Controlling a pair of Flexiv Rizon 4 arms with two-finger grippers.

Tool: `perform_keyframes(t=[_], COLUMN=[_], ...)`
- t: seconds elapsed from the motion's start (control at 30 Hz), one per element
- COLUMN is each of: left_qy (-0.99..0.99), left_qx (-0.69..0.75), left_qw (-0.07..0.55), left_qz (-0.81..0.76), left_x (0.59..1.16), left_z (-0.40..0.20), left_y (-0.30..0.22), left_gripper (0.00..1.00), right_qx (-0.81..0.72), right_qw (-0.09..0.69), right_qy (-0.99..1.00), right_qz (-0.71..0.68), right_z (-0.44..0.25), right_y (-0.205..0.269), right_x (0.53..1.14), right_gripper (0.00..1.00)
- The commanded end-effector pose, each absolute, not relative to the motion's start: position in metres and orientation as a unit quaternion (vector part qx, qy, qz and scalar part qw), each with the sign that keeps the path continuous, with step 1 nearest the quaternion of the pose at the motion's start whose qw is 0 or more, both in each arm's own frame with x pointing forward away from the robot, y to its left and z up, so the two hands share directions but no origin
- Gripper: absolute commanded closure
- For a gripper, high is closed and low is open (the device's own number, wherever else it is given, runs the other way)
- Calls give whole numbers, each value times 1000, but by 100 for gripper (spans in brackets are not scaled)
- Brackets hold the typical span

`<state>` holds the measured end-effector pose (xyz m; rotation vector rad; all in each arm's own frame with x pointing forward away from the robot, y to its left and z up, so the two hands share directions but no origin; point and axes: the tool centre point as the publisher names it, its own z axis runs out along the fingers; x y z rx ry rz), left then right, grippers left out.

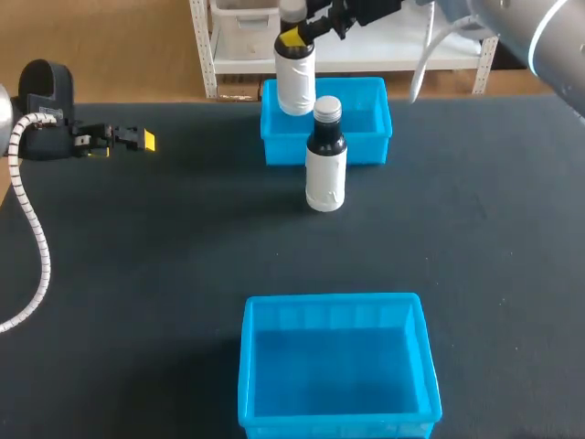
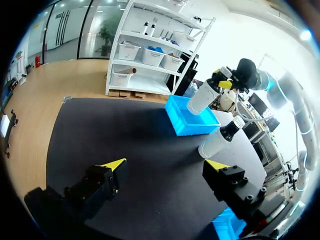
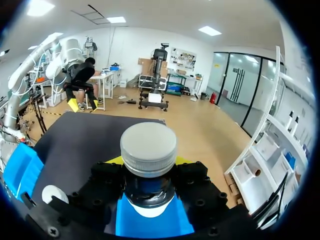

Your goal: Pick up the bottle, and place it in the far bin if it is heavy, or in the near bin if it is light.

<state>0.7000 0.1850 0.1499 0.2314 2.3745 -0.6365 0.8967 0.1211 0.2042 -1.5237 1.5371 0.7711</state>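
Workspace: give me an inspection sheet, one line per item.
Surface: dark table, matte.
Job's things: held bottle raised over the far bin's left end; standing bottle upright on the table just before that bin; near bin holds nothing.
Clutter: nothing seen.
Grippers: right gripper shut on the held bottle's neck; left gripper open, holding nothing, low over the table's left side.
Cables: coiled cable hanging from the left arm.
Surroundings: white shelving unit with bins behind the table; lab room around.

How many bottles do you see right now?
2. The held bottle is in the right gripper above the far bin; the standing bottle is on the table just in front of that bin. None appear hidden.
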Motion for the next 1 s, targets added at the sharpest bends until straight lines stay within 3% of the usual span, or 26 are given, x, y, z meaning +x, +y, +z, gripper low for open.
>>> perform_keyframes(t=[0.03, 1.0], left_qy=[908, 908], left_qx=[88, 88], left_qw=[330, 330], left_qz=[-243, -243], left_x=[700, 700], left_z=[150, 150], left_y=[185, 185], left_gripper=[0, 0], right_qx=[-639, -620], right_qw=[351, 339], right_qy=[579, 587], right_qz=[365, 395], right_z=[203, 178], right_y=[127, 133], right_x=[910, 918], right_gripper=[100, 100])
